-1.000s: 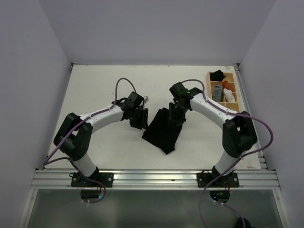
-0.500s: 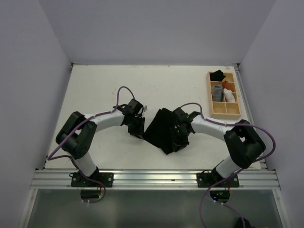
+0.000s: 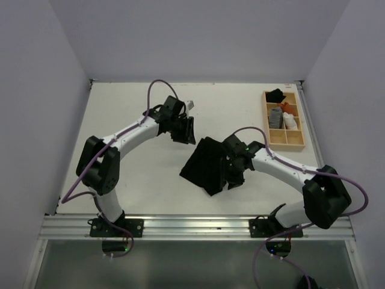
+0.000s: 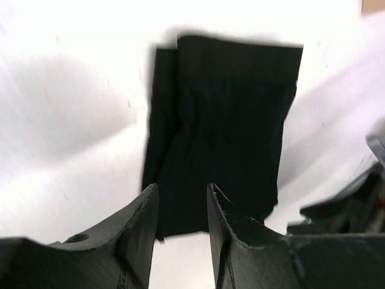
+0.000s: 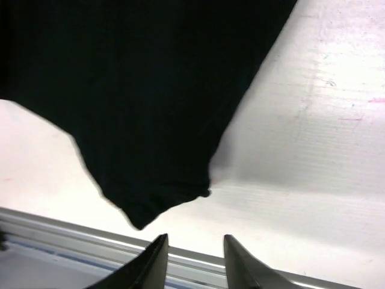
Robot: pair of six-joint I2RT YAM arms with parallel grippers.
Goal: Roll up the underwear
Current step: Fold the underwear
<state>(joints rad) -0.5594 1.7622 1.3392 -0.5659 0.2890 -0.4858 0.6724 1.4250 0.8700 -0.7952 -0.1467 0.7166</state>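
Observation:
The underwear [image 3: 204,167] is a black cloth lying flat and folded on the white table, one corner pointing to the near edge. My left gripper [image 3: 185,130] hovers just beyond its far left corner, open, with nothing between the fingers. In the left wrist view the underwear [image 4: 224,120] lies ahead of the open left gripper [image 4: 180,201]. My right gripper [image 3: 231,173] sits over the cloth's right edge. In the right wrist view the right gripper [image 5: 194,247] is open and holds nothing, with the underwear [image 5: 138,90] and its pointed corner just ahead of the tips.
A wooden tray [image 3: 283,142] with compartments stands at the back right, holding a grey striped roll [image 3: 275,116], a white roll [image 3: 290,122] and a black item [image 3: 275,94]. A metal rail [image 3: 192,226] runs along the near table edge, close under the right fingers [image 5: 157,256].
The left gripper has lifted off the underwear's left edge and moved toward the back of the table. The right gripper has opened wider. The right arm shifted slightly right; the cloth lies flatter.

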